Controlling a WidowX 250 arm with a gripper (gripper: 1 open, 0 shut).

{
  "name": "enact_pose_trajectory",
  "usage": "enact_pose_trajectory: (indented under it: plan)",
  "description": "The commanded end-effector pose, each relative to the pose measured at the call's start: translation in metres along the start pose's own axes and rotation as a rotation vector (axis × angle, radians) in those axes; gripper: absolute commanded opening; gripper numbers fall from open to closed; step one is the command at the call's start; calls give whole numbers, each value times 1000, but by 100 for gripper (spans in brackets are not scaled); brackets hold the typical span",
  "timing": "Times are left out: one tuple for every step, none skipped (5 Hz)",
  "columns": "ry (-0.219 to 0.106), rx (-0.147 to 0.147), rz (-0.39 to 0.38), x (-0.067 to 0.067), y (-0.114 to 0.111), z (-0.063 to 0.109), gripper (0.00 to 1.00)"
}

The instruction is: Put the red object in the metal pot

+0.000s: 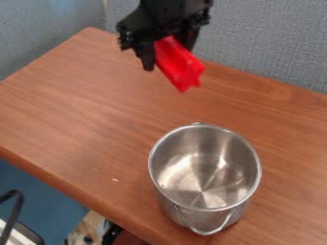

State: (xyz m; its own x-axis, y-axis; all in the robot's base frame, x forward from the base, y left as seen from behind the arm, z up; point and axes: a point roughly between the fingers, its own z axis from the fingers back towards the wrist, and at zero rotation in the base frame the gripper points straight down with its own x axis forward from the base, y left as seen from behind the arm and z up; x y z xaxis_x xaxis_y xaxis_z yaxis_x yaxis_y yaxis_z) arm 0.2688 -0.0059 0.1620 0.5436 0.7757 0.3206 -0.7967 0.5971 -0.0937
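- Transport is the step in hand, as you can judge from the red object (181,67) hanging in the air above the far part of the wooden table (76,105), well apart from the metal pot (205,175) at the near right.
- Your gripper (167,40) is clenched on the upper end of the red object; the block hangs below the black fingers, touching nothing else.
- Carry it toward the near right until it sits over the middle of the pot's open mouth, not over the rim, before you lower or let go.
- Keep enough height to clear the pot's wall on the way across; a clipped rim could shift the pot, which stands close to the table's near edge.
- Red object's long axis runs tilted, from upper left at the fingers down to lower right, with the free end pointing roughly toward the pot.
- That tilt suits the drop: the block looks shorter than the pot's width, so it should pass the mouth end first without bridging.
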Motion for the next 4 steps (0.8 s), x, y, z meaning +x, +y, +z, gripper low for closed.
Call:
enact_pose_trajectory:
  plan:
    - [-26,-42,-111,-18,-5,11,0]
    - [-9,-37,-185,-35,-6,5,0]
    - [-15,-53,-259,-56,-4,3,0]
    - [-32,-48,-314,-71,-5,-7,0]
